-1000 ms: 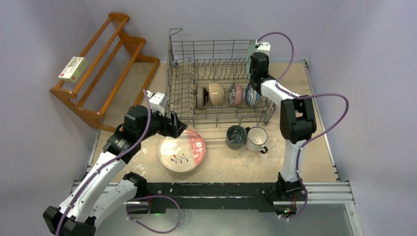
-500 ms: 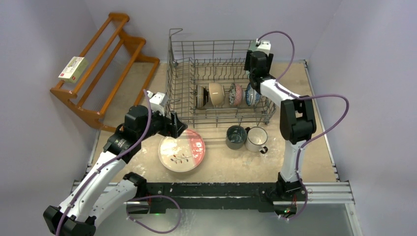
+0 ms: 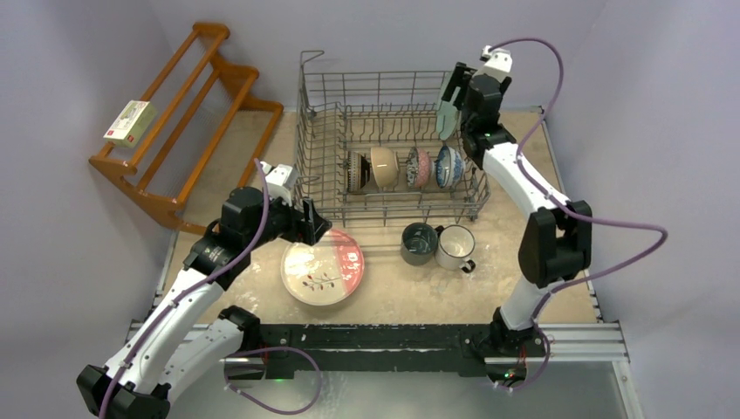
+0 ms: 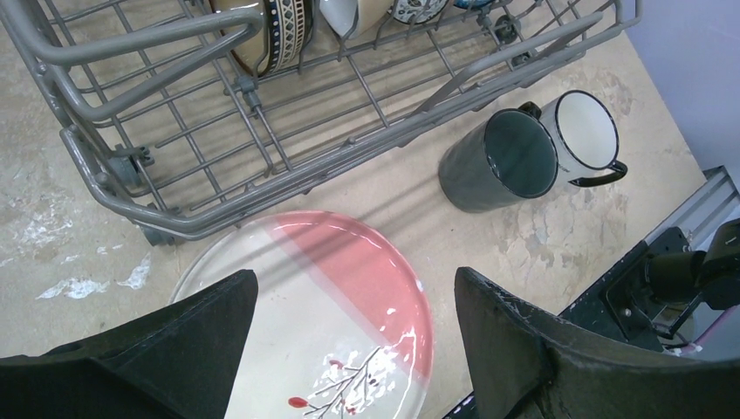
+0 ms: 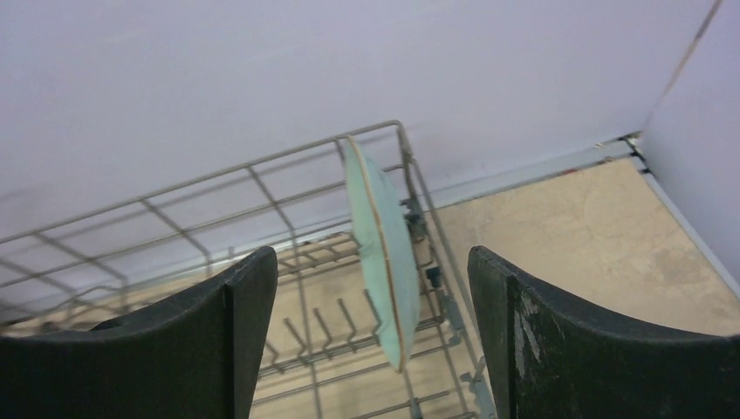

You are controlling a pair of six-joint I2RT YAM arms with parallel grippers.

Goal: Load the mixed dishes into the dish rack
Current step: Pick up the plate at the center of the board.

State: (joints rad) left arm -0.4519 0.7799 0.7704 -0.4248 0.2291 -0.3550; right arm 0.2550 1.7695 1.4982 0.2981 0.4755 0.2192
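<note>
Left gripper (image 4: 353, 278) wide open over pink-and-white plate (image 3: 323, 266), flat on table just before dish rack (image 3: 303, 140). Dark teal mug (image 3: 419, 243), white mug (image 3: 456, 246) touching, right of plate. Four bowls (image 3: 401, 168) on edge in rack. Mint green plate (image 5: 381, 253) upright in far right corner, between spread fingers of right gripper (image 5: 371, 257), just released.

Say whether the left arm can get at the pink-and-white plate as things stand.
Probably yes. The left arm's fingers hang open over the pink-and-white plate, and nothing lies between them. Only the dish rack stands near its far edge.
</note>
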